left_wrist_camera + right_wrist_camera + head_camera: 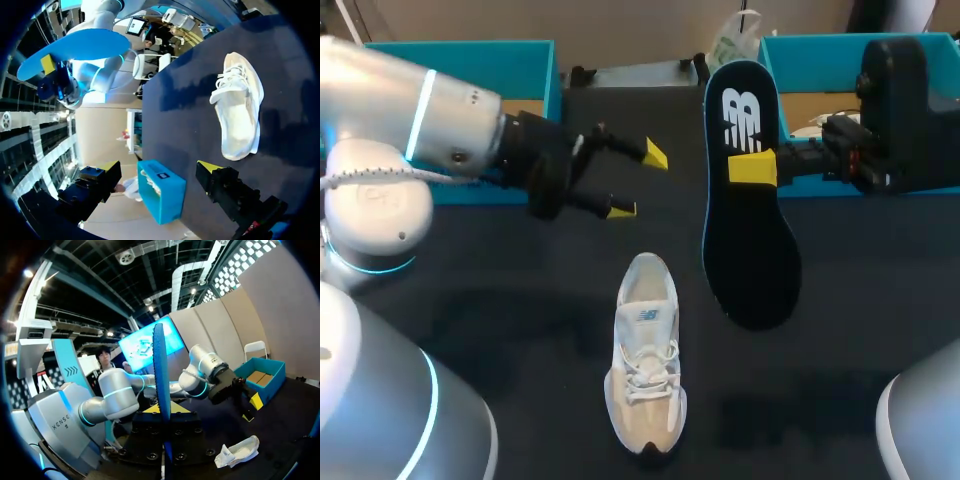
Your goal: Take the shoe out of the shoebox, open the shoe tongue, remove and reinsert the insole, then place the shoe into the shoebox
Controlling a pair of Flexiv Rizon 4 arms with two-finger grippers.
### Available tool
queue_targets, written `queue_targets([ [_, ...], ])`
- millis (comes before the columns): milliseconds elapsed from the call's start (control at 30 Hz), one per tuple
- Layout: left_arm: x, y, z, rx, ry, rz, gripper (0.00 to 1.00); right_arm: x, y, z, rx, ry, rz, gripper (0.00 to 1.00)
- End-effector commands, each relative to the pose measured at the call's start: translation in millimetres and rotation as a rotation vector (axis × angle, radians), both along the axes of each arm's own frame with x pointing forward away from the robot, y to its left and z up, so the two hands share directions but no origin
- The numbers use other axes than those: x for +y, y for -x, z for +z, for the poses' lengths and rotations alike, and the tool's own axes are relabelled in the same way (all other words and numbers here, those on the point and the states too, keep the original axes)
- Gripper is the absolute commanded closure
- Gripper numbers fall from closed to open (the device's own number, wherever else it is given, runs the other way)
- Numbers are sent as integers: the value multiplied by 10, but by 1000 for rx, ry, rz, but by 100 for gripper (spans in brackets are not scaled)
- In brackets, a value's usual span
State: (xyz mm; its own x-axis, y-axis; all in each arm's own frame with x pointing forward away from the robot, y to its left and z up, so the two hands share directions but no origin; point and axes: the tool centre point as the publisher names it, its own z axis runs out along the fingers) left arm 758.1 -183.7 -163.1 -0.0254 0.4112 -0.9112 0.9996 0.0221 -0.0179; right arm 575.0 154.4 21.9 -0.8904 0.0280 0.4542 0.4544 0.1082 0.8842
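Black insole (752, 250) was clamped in the right jaws above the desk (500, 290); left jaws were spread wide, far-left of the white shoe (645, 365)

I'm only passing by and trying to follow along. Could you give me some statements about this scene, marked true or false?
1. The right gripper holds the insole up off the table. True.
2. The shoe sits inside a shoebox. False: it lies on the table, outside any box.
3. The left gripper is clamped on the shoe. False: it is open, empty and apart from the shoe.
4. A blue shoebox stands at the table's far end on the right arm's side. True.
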Motion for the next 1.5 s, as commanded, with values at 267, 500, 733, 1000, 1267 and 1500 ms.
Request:
queue_targets([
  [267,110,-78,263,-48,352,-28,0,38,-83,-5,23,2,22,100],
  [500,170,-84,386,-84,437,1,0,-30,-555,-97,152,1,55,100],
  [733,198,-72,457,-84,492,17,0,-71,-1042,-192,192,-5,61,100],
  [1000,198,-72,457,-84,492,17,0,-71,-1042,-192,192,-5,61,100],
  [1267,198,-72,457,-84,492,17,0,-71,-1042,-192,192,-5,61,100],
  [1500,198,-72,457,-84,492,17,0,-130,-1605,-447,360,-13,40,100],
])
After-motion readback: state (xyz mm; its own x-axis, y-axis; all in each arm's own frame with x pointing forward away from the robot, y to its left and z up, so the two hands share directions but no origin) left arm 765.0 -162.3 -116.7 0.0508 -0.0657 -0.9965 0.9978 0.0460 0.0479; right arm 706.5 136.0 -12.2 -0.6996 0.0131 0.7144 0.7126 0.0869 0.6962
